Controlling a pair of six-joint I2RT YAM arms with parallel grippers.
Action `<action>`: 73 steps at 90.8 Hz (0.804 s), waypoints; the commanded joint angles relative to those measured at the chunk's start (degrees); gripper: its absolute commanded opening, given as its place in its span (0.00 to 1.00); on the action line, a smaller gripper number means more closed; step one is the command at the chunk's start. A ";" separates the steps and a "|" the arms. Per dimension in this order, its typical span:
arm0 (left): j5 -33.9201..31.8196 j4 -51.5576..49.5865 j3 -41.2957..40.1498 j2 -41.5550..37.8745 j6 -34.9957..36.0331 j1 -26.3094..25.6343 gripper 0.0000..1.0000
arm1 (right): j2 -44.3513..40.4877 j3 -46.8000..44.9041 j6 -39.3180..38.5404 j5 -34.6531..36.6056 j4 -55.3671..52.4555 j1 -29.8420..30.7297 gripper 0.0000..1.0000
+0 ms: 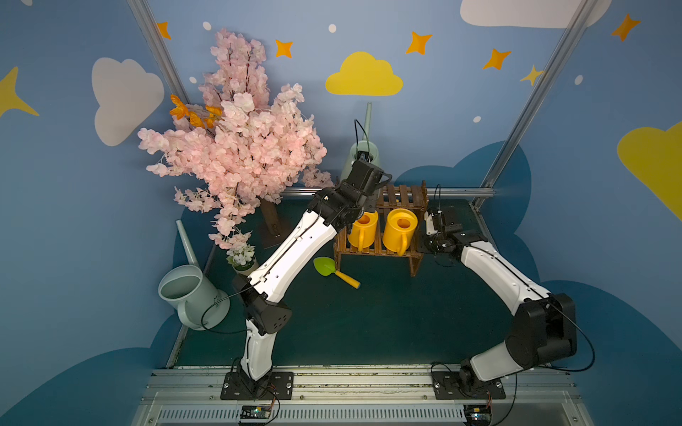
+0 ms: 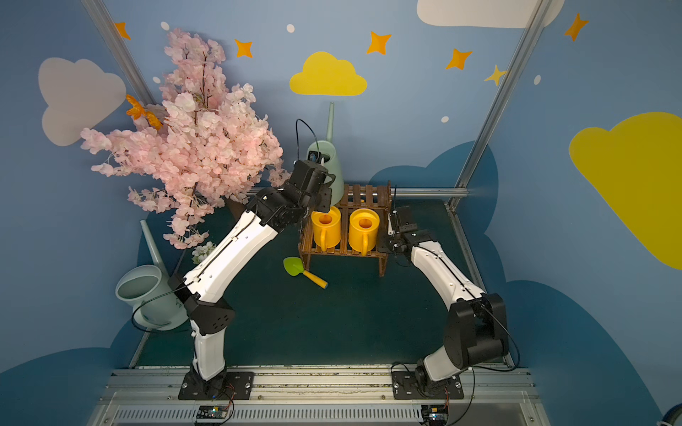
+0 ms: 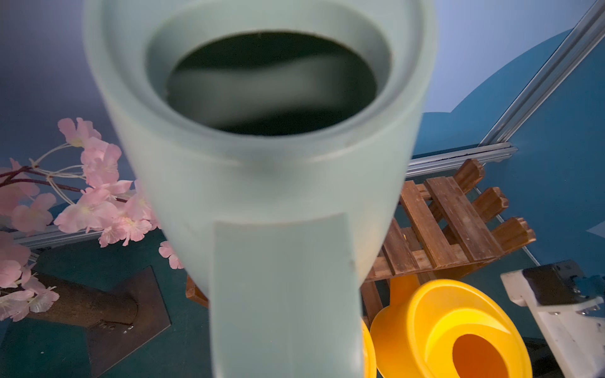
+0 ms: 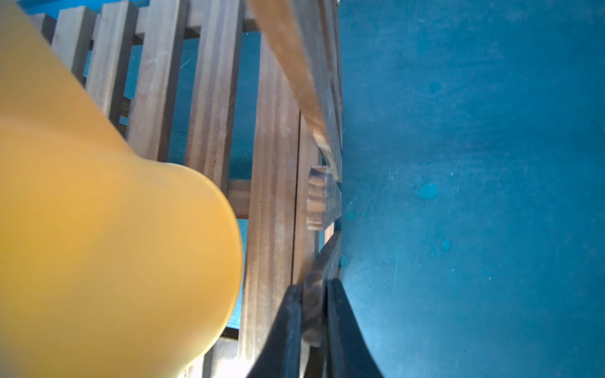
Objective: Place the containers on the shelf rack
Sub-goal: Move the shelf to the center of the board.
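Gripping the pale green can (image 1: 374, 153) by its handle with the left hand (image 1: 363, 156), aloft above the far-left corner of the shelf rack (image 1: 404, 193). Lower slowly, base level, onto the bare upper tier behind the yellow cans (image 1: 363, 228), keeping the long spout clear of the blossom tree (image 1: 236, 147). Probably steadying the rack with the right hand (image 4: 312, 289), pinched narrow on its side board: clear only from the right wrist view. Only in both top views: a second green can (image 1: 192, 295) at the worktop (image 1: 369, 324)'s left edge.

Yellow cans (image 1: 400, 228) fill the lower tier (image 1: 378, 250); upper tier (image 1: 404, 194) free.
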 commanded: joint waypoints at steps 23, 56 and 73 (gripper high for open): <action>1.86 1.17 2.45 0.98 -3.46 1.93 0.02 | 0.96 -0.32 1.51 -4.20 -7.79 1.82 0.31; 5.10 0.16 6.88 3.88 -2.61 2.98 0.02 | 0.59 -0.41 1.48 -3.32 -7.82 1.65 0.42; 5.63 -1.01 9.64 5.93 -1.34 3.31 0.05 | 0.43 -0.51 1.46 -3.07 -7.85 1.47 0.47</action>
